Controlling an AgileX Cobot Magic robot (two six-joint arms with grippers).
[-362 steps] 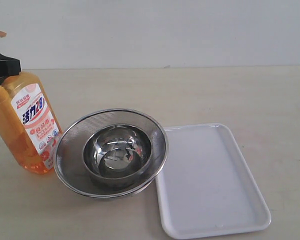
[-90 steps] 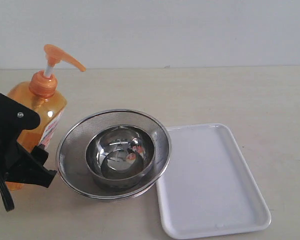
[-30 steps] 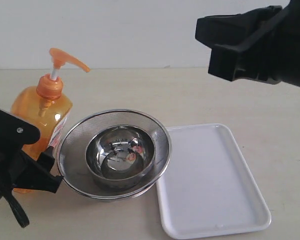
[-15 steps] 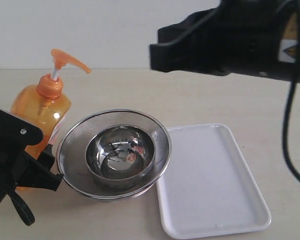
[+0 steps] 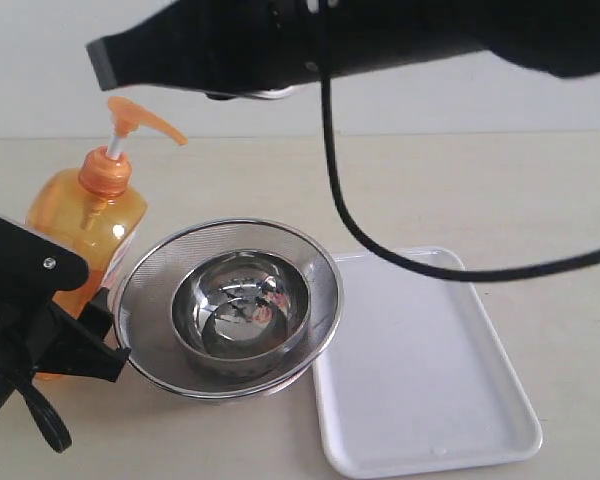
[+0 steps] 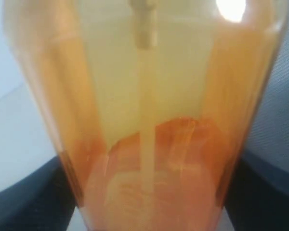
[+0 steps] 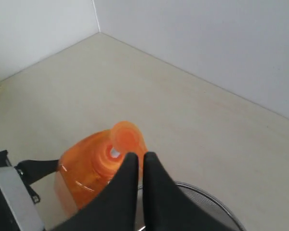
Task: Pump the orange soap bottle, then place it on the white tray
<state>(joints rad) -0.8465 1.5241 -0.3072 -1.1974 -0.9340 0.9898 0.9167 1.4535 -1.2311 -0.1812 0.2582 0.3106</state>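
Orange soap bottle [image 5: 85,235] is seen upright on the table [image 5: 480,190], beside the steel mesh strainer [image 5: 140,280], clasped low by the left gripper [image 6: 149,192]. The right gripper [image 7: 139,161] is held closed and empty just above the pump head [image 7: 127,137]. The white tray [image 5: 420,400] is seen touching the strainer's other side.

I have my left gripper [image 5: 72,338] low near the table's [image 5: 500,190] front-left corner, jaws clamped on the lower body of the orange soap bottle [image 5: 85,235]. My right arm [image 5: 380,35] stretches high across from the right, and my right gripper [image 7: 140,163] has its fingers pinched together.
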